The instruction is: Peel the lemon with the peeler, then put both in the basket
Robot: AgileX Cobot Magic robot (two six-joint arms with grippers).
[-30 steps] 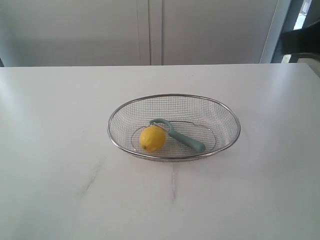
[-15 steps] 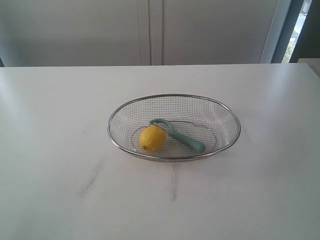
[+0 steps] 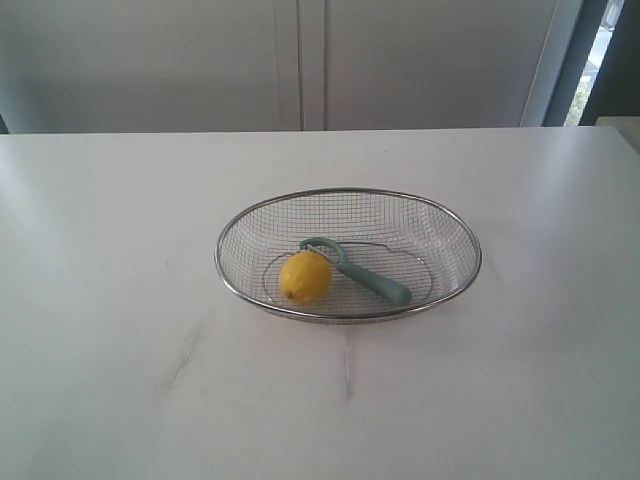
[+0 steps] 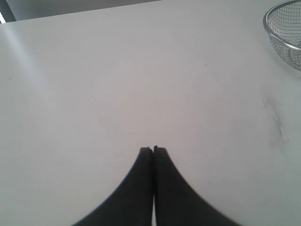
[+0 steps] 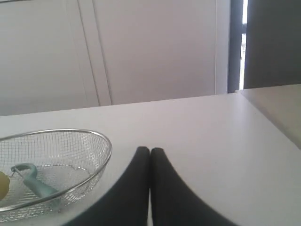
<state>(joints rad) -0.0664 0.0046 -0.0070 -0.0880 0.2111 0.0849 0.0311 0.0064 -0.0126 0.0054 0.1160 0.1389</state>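
Silver wire-mesh oval basket (image 3: 347, 190) on white tabletop (image 3: 120, 250) holds round yellow lemon (image 3: 304, 277) just beside teal-handled peeler (image 3: 365, 277) — left gripper (image 4: 153, 149) and right gripper (image 5: 150, 150) pressed together, empty.

One lemon (image 3: 304, 277), one peeler (image 3: 356, 271), one basket (image 3: 250, 216), one table (image 3: 120, 250), and two grippers: left gripper (image 4: 153, 150), right gripper (image 5: 150, 150).

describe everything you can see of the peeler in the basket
The peeler is slim, with a pale teal-green handle that looks like plastic and a hooked, loop-shaped head; the blade is too small to make out. It lies flat on the mesh floor of the wire basket, head toward the basket's middle and back, handle running out toward the front right rim. The head curls right beside the lemon and seems to touch it. Nothing holds it.
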